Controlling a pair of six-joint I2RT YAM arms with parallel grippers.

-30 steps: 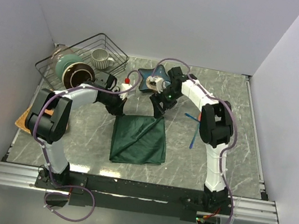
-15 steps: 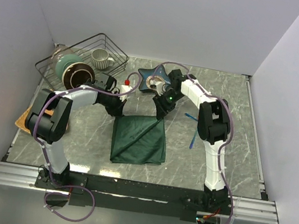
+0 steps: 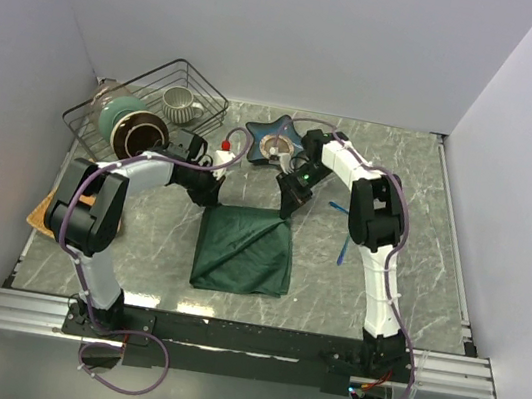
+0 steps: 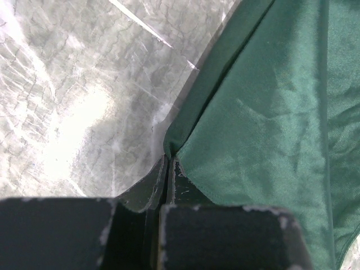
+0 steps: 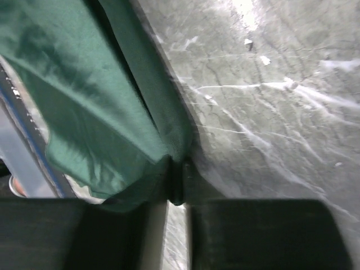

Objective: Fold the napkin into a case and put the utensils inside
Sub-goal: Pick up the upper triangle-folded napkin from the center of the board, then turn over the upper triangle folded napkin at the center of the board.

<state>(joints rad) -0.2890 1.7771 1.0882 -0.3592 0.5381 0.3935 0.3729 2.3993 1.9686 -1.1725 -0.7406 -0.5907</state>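
Note:
The dark green napkin (image 3: 245,249) lies on the marble tabletop as a rough, doubled square with a diagonal crease; no narrow case shape shows. My left gripper (image 3: 209,194) is shut on its far left corner, and the left wrist view shows the cloth (image 4: 264,112) pinched at the fingertips (image 4: 169,159). My right gripper (image 3: 290,206) is shut on the far right corner, with a fold of cloth (image 5: 84,95) caught between its jaws (image 5: 179,169). A slim blue utensil (image 3: 345,240) lies on the table right of the napkin, partly under the right arm.
A star-shaped blue dish (image 3: 277,144) sits just behind the grippers. A wire basket (image 3: 149,105) with a bowl and a mug stands at the back left. An orange-tan mat (image 3: 39,212) lies at the left edge. Walls close in the table on three sides.
The right gripper came down onto the napkin's far right corner and closed on it. The napkin shifted slightly to the left. The left gripper kept its hold.

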